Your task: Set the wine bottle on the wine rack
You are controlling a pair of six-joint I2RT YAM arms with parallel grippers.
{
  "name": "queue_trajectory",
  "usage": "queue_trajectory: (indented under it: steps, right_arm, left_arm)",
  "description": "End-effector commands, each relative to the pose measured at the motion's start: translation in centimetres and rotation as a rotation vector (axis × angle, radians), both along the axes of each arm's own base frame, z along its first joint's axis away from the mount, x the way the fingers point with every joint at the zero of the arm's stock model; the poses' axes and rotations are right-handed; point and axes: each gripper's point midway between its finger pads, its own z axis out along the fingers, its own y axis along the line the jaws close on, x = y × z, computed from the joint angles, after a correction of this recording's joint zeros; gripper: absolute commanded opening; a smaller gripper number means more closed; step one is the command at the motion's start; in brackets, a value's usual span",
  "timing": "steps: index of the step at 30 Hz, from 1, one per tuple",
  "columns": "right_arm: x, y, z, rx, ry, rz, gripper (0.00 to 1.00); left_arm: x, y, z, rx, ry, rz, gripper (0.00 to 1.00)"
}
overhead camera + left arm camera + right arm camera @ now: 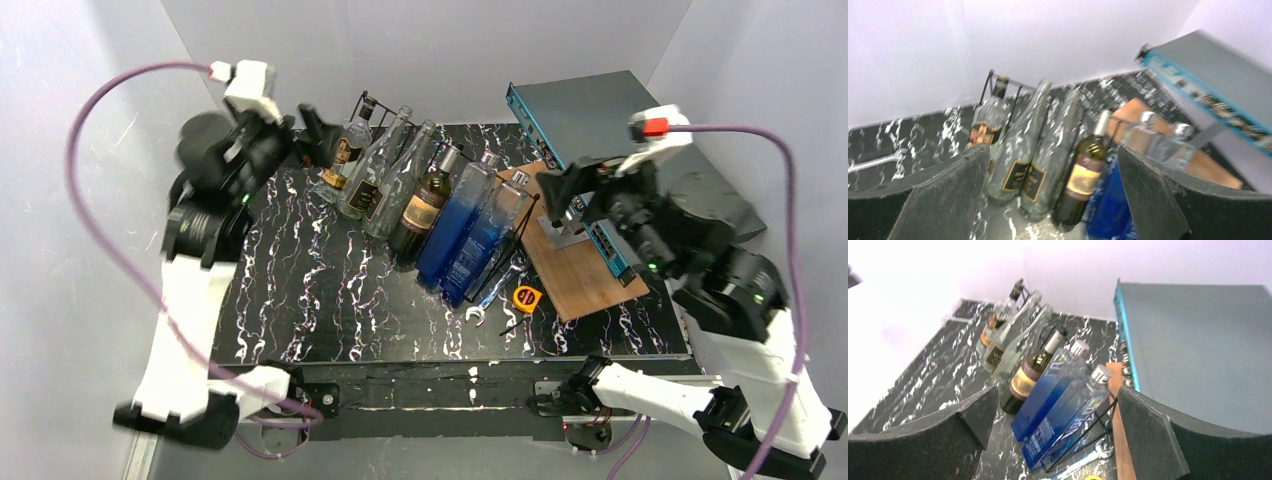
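I'm driving a boxed-in robotics lab bench.
Plain white panels [430, 50] wall in the black marbled table [300, 300]; a teal equipment case [1198, 350] stands just beside my right claw [1058, 395], a wrench [495, 292] and tape measure [526, 297] lying near it.

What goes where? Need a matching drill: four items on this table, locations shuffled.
Things:
1. dark green glass wine bottle with a cream label
2. short clear glass bottle with a brown-and-gold label
3. yellow tape measure
4. flat grey metal box with a teal edge

Places:
A. far right rear corner, by the brown wooden board
B. leftmost on the black wire rack
C. on the black marbled tabletop, beside the board's left edge
D. on the rack, next to a blue glass bottle

Pairs: 1-D, 2-B, 3-C, 4-A.
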Motion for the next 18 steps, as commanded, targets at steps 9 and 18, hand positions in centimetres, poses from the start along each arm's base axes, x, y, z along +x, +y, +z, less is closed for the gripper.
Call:
queue_trajectory:
  steps: [9,18]
  right_arm:
    - [-3.0,-8.2,7.8,0.101,-0.153,-0.208,0.98]
    - [-4.5,-10.0,10.2,0.176,-0.216,-0.22,0.98]
  left_arm:
    - [-14.3,2.2,9.2,-0.174,-0.345,-0.054,0.98]
    - [-19.3,4.8,13.1,-0.207,-0.53,0.015,0.98]
